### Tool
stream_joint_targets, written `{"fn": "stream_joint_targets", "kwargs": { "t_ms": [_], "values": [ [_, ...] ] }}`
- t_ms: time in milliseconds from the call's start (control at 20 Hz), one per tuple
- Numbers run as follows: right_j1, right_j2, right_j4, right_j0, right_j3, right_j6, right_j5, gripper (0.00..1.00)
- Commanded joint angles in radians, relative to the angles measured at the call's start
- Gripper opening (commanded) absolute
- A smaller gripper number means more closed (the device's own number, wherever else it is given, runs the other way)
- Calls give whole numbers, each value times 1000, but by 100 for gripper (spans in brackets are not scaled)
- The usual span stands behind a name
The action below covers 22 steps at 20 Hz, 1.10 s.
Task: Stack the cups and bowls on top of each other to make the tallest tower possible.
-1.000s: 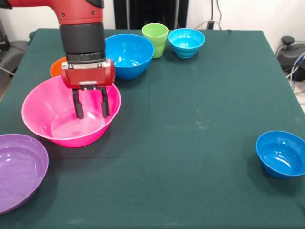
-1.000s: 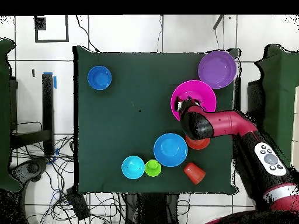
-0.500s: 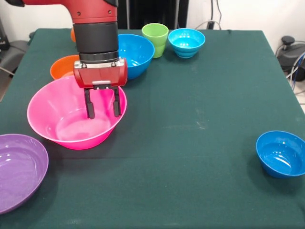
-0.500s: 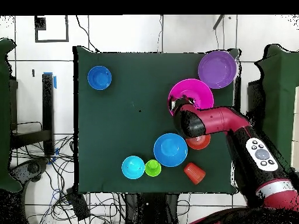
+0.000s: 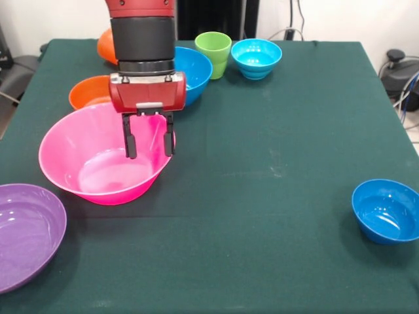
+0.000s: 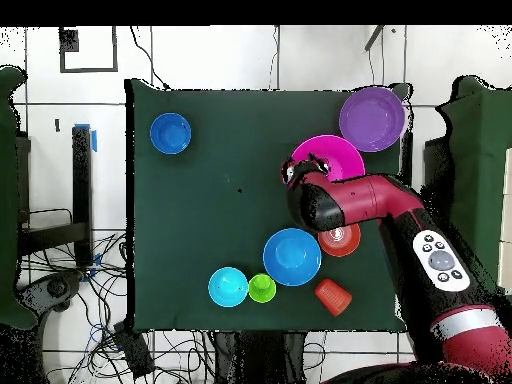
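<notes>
- The gripper point(image 5: 150, 139) hangs from the red and black arm point(image 5: 142, 39) over the right-hand rim of the huge pink bowl point(image 5: 98, 160) in the front view. Its two black fingers point(image 5: 130, 139) stand apart, pointing down, with nothing between them; one tip is inside the bowl and the other is at or just outside the rim.
- The pink bowl is glossy, deep and wide, the largest piece on the bench point(image 5: 275, 131), and it holds nothing. It sits on the left half of the bench in the front view.
- The large purple bowl point(image 5: 23, 232) is shallow and glossy, at the near left corner, close to the pink bowl but apart from it, partly cut by the picture's edge.
- The small orange bowl point(image 5: 88, 91) sits just behind the pink bowl, partly hidden by its rim.
- The orange cup point(image 5: 107, 44) shows as a rounded orange shape behind the arm at the far left; in the overhead view it lies on its side alone near the robot's edge point(image 6: 332, 296).
- The medium blue bowl point(image 5: 193, 70) is largely behind the arm, upright and empty.
- The lime green cup point(image 5: 213, 53) stands upright just beside the blue bowl, taller and narrower than the bowls.
- The small cyan bowl point(image 5: 256, 57) sits just beside the green cup, on the far side.
- The small dark blue bowl point(image 5: 386, 210) rests alone at the near right, well apart from everything else.
- Nothing is stacked; every piece rests directly on the dark green bench.
</notes>
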<state>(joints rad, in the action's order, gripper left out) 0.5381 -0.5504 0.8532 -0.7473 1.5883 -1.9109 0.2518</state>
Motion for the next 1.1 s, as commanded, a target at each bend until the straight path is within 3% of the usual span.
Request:
{"fn": "stream_joint_targets", "kwargs": {
  "t_ms": [50, 200, 350, 500, 750, 900, 1100],
  "values": [
    [24, 54, 5, 58, 14, 69, 163, 100],
    [22, 50, 5, 51, 6, 83, 165, 100],
    [-27, -49, -53, -56, 23, 151, 173, 100],
    [-24, -136, -126, -146, 50, 244, 257, 100],
    [-8, -204, -179, -230, 49, 358, 379, 100],
    [-48, -206, -132, -236, 33, 351, 346, 100],
    [-78, -157, 29, -175, 0, 279, 198, 100]
  ]
}}
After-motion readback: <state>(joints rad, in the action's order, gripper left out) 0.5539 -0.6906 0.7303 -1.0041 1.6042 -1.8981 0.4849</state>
